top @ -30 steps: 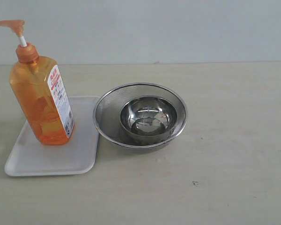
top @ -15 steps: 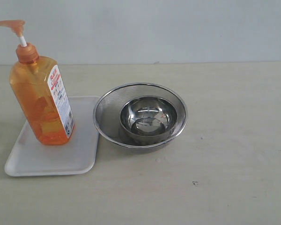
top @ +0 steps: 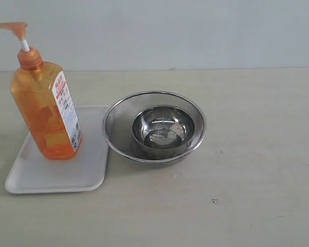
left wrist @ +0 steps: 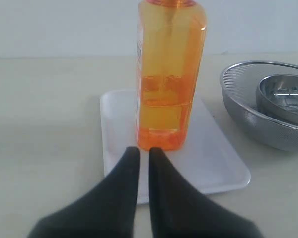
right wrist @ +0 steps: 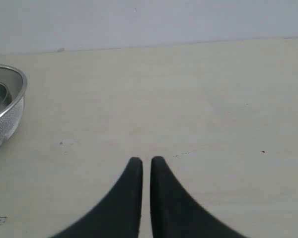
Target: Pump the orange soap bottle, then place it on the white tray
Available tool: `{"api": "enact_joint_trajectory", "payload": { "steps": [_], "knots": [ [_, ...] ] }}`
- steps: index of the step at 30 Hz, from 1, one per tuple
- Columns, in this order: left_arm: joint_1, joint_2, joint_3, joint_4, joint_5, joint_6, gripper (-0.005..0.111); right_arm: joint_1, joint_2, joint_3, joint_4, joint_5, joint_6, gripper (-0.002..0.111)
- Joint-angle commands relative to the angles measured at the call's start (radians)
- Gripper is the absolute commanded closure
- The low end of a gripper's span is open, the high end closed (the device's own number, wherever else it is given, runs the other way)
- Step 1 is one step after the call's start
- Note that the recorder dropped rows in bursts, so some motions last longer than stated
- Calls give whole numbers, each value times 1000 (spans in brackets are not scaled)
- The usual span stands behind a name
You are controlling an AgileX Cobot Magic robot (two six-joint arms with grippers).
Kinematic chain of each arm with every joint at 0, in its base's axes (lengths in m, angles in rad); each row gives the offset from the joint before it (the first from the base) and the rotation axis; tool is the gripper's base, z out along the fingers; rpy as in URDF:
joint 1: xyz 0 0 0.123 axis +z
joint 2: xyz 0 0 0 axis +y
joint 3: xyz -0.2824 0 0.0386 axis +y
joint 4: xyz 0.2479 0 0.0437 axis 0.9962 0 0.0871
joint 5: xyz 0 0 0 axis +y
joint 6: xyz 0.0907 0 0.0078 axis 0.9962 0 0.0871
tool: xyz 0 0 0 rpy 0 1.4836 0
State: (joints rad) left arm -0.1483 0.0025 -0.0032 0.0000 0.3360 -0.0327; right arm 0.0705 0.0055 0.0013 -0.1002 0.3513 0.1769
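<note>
Left gripper point(left wrist: 143, 149): jaws nearly together, empty, just short of the orange soap bottle point(left wrist: 171, 74) | Right gripper point(right wrist: 146, 159): equally narrow, empty, over bare table point(right wrist: 213, 124) | Bottle: upright on the white tray point(top: 67, 175), left of exterior frame, beside strainer point(top: 116, 128) | Placement judged complete, hence no grip needed.

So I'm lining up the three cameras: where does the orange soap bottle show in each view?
Exterior: orange soap bottle stands at left, on the white tray.
Left wrist: top centre, on that tray, beyond the shut fingers.
Right wrist: not in it.
Shared landmark: the mesh strainer, in all three.
</note>
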Motion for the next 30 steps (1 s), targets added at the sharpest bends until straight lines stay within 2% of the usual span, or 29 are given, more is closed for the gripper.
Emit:
{"api": "enact_joint_trajectory", "payload": {
  "steps": [1, 30],
  "knots": [
    [5, -3, 3, 9, -6, -6, 100, -2, -5, -1, -4, -5, -2, 106],
    [5, -3, 3, 9, -6, -6, 100, -2, -5, -1, 6, -3, 31, 106]
  ]
}}
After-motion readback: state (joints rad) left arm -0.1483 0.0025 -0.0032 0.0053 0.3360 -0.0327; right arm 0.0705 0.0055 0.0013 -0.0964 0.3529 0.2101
